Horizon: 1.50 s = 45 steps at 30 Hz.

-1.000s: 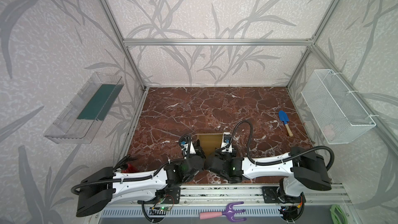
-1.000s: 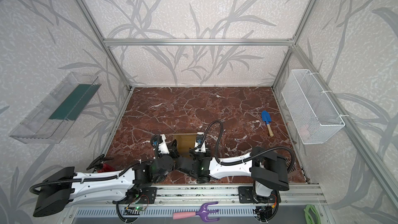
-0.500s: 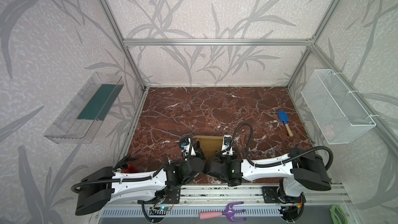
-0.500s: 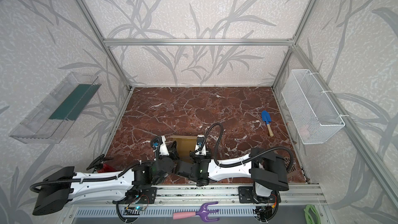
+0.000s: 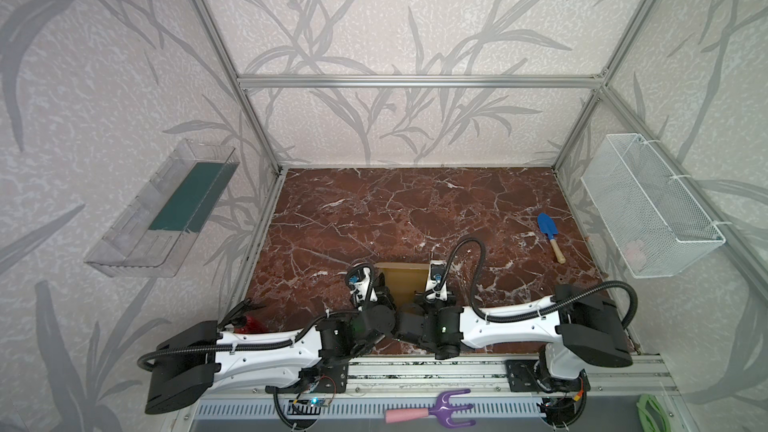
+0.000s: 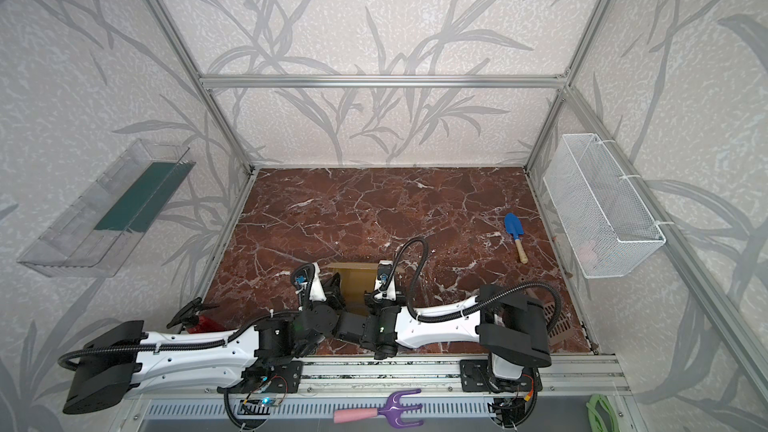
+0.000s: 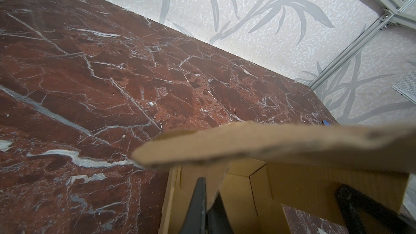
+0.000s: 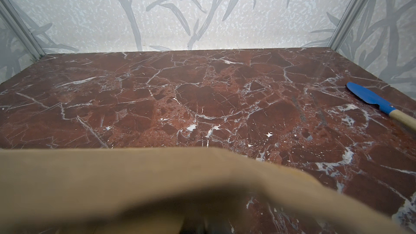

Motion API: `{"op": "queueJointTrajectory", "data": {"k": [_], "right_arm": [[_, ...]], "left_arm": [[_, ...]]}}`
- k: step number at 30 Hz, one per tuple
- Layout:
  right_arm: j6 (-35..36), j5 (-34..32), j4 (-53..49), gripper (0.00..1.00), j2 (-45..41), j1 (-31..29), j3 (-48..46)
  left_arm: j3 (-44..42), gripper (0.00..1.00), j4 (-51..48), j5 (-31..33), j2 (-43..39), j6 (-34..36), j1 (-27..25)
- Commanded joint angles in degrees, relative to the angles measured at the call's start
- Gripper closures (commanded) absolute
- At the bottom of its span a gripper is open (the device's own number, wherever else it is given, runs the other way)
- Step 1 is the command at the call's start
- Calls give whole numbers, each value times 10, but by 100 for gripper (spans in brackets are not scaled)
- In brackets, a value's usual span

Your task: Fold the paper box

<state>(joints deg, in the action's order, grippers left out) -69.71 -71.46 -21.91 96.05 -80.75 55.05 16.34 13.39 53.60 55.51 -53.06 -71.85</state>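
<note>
Top views high overhead; wrist views skim table (image 8: 157,91).

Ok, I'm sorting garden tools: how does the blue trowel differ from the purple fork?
The blue trowel has a pale wooden handle; the purple fork has a pink one. The trowel lies on the marble table, blade toward the back wall; the fork lies off it, on the front ledge, prongs pointing right. Both are hand tools lying flat.
</note>
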Motion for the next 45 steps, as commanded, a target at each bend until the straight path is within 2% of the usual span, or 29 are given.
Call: {"op": "queueJointTrajectory", "data": {"k": [1,9,14,22,30,33,41,45], "right_arm": [[-31,34,-47,100,30,-10,8],[-103,28,-131,100,44,-20,33],[-118,28,-153,100,47,-26,43],[-118,28,-169,97,34,-37,52],[-118,38,-167,84,21,-48,45],[-101,38,-152,79,-8,-55,38],[-78,41,-131,76,-48,-80,18],[-77,37,-138,75,-69,-94,15]], "left_arm": [[-4,100,-21,14,0,-28,-5],[-7,100,-21,21,2,-30,-11],[-10,98,-22,23,-3,-30,-12],[-10,94,-32,28,-14,-29,-14],[-6,86,-47,32,-25,-25,-15],[-4,83,-50,33,-29,-24,-16],[8,75,-76,34,-50,-17,-21],[20,68,-94,23,-69,-14,-25]]}}
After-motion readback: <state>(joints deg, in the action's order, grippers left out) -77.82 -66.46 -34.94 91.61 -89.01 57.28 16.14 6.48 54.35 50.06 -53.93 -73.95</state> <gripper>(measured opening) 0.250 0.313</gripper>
